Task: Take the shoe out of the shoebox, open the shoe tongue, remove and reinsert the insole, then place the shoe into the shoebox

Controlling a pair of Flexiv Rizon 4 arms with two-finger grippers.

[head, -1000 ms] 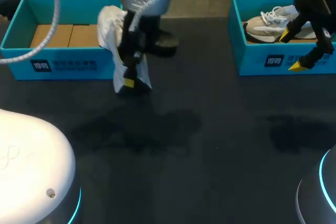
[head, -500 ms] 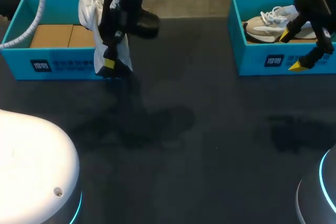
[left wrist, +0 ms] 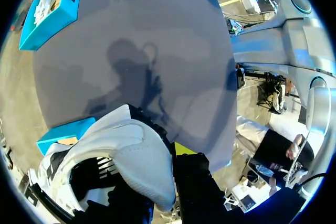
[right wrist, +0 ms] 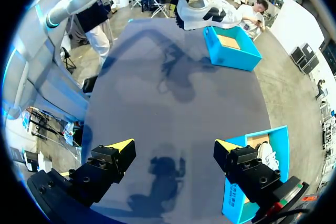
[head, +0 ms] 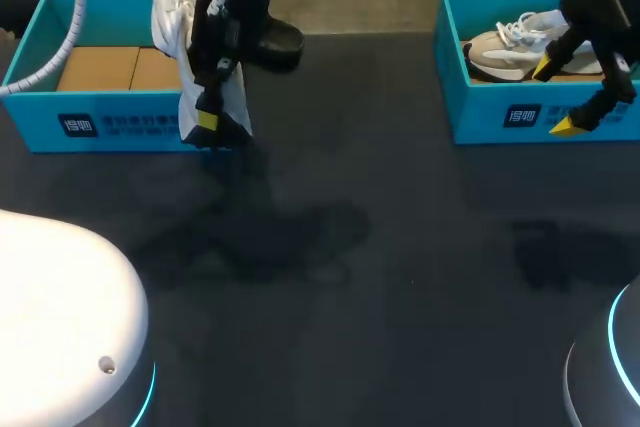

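Head view shows the left arm coming in from the upper left with a white cable looped along it. The left gripper [head: 205, 112] is clamped on a white shoe [head: 180, 27]. One yellow fingertip [head: 207, 120] shows against the shoe's lower part, and the other finger is hidden behind it. The shoe hangs on end, lifted off the dark table [head: 330, 277], at the right end of the left shoebox [head: 30, 57]. Its lower end overlaps that box's front right corner. The teal box lies open, with a brown cardboard floor showing inside.

At the table's far right stands the right shoebox [head: 480, 117], also teal and open. A beige sneaker [head: 505, 47] with white laces lies inside it. The right gripper [head: 557, 97] hangs above this box's front wall with its fingers spread wide and nothing between them.

Left wrist view has the white shoe [left wrist: 126, 156] filling the space between the two fingers, its opening and dark lining turned toward the camera. A teal corner of the left shoebox [left wrist: 65, 135] shows just beside the shoe.

Right wrist view looks down between the right gripper's two parted yellow tips onto bare table [right wrist: 168, 87], with the right shoebox [right wrist: 247, 182] and its sneaker just beside one finger. Well across the table, the white shoe [right wrist: 207, 14], marked with dark panels, is held in the air near the end of the left shoebox [right wrist: 231, 51].
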